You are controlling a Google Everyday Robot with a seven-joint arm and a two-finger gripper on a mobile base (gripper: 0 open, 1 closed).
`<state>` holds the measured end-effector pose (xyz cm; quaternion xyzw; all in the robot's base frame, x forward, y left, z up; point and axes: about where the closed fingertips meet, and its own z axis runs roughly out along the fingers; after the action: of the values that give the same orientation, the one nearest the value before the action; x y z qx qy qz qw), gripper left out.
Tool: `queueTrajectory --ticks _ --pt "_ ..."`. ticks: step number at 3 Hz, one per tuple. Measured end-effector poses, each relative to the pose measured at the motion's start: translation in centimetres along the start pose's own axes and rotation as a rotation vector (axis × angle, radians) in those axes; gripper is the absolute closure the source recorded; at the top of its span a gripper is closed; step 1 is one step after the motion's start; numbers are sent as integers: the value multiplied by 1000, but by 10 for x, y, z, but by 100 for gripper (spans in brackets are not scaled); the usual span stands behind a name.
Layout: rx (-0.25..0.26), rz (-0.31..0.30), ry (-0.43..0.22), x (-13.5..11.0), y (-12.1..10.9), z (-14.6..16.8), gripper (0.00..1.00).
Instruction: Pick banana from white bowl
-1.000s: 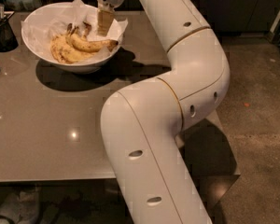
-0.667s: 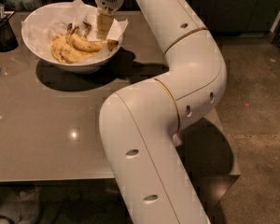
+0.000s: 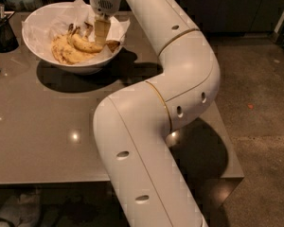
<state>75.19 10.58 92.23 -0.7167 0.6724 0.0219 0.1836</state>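
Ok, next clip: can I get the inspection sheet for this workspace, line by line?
Surface: glossy grey table with light reflections.
Job's things: the banana lies in the white bowl, on crinkled paper, beside paler bananas.
Clutter: a dark container of utensils at the table's far left, next to the bowl.
Grippers: the end effector is still coming down over the banana; the banana is not lifted.
Cables: nothing seen.
Surroundings: speckled floor to the right of the table; dark cabinets behind.
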Motion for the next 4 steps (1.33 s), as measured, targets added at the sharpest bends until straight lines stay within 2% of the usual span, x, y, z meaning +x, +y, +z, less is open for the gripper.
queueTrajectory --ticks 4 --pt "-72 22 49 9 7 37 45"
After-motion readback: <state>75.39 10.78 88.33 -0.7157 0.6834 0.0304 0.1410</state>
